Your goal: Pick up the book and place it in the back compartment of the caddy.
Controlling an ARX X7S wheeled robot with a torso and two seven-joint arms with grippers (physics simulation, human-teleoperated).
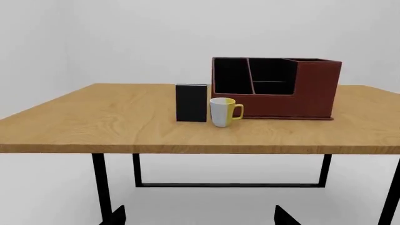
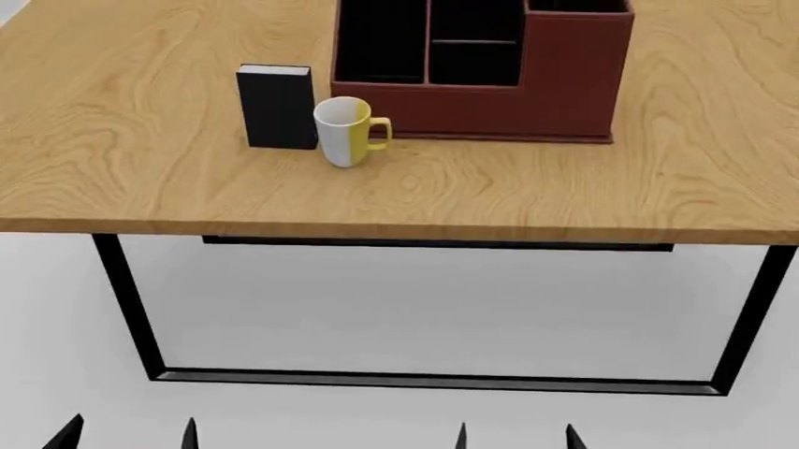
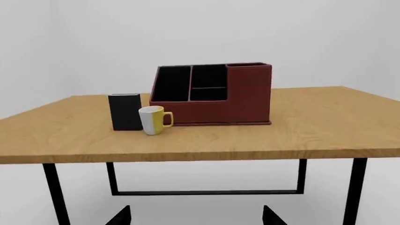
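- My left gripper [image 2: 125,440] and right gripper [image 2: 515,440] both sit low in front of the table, short of its near edge. I only see dark pointed fingertips, set wide apart on each, with nothing between them.
- The table [image 2: 150,187] is a light wood slab with clear grain on a thin black metal frame. Its near edge runs straight across the head view. There is a broad bare strip of wood between that edge and the objects, and more bare wood to the left.
- The caddy [image 2: 549,84] is a red-brown, leather-like box with black lining, standing towards the far side, right of centre. It has straight rims and a taller closed block on its right.
- The back compartment [image 2: 474,21] is the middle section behind the red-brown crossbar. It looks dark, and I see nothing in it.
- The book [image 2: 277,108] stands upright just left of the caddy's front corner. It is a flat black slab with a pale top edge. I can read no title on it.
- A mug [image 2: 340,133], glossy white and yellow with a yellow handle, stands just in front of the book's right edge. It carries no label.
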